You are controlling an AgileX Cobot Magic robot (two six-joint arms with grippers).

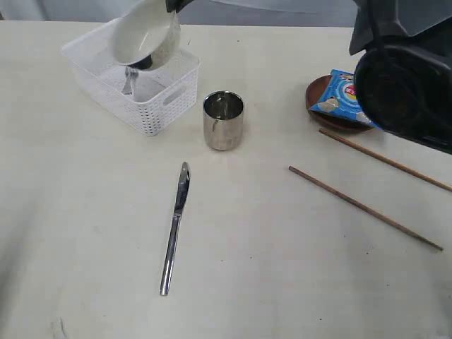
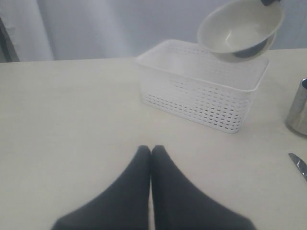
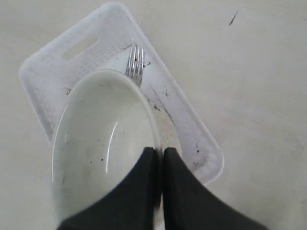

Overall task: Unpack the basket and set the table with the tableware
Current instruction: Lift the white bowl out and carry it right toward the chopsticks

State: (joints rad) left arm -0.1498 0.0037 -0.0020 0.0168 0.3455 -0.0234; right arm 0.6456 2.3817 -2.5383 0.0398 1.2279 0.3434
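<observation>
- The bowl (image 3: 100,143) hangs tilted in the air directly above the basket (image 1: 162,106). The right gripper (image 3: 158,151) pinches its rim between nearly closed fingers. The tilt looks like a consequence of holding it by one edge only.
- Judging by this height, the bowl is mid-lift and clear of the basket walls. It likely needs to go sideways to a free spot on the tabletop (image 1: 85,212).
- One fork (image 3: 135,61) lies inside the basket under the bowl, tines toward the end wall with the slot handle. It appears to be the only piece left in there, though the bowl hides part of the floor.
- One steel cup (image 1: 223,120) stands upright just beside the basket's end wall, already unpacked.
- One knife (image 1: 175,226) lies flat on the tabletop, further from the basket than the cup and apart from both.
- Two chopsticks (image 1: 364,207) lie well apart from the basket beyond the cup, roughly parallel but not touching each other.
- One dark plate (image 1: 313,90) sits past the cup from the basket, with one blue chip bag (image 1: 342,95) lying on it, so the plate is not yet free for a place setting.
- The left gripper (image 2: 151,148) has its fingers pressed together on nothing, well above bare tabletop on the basket's side away from the cup, seemingly waiting.
</observation>
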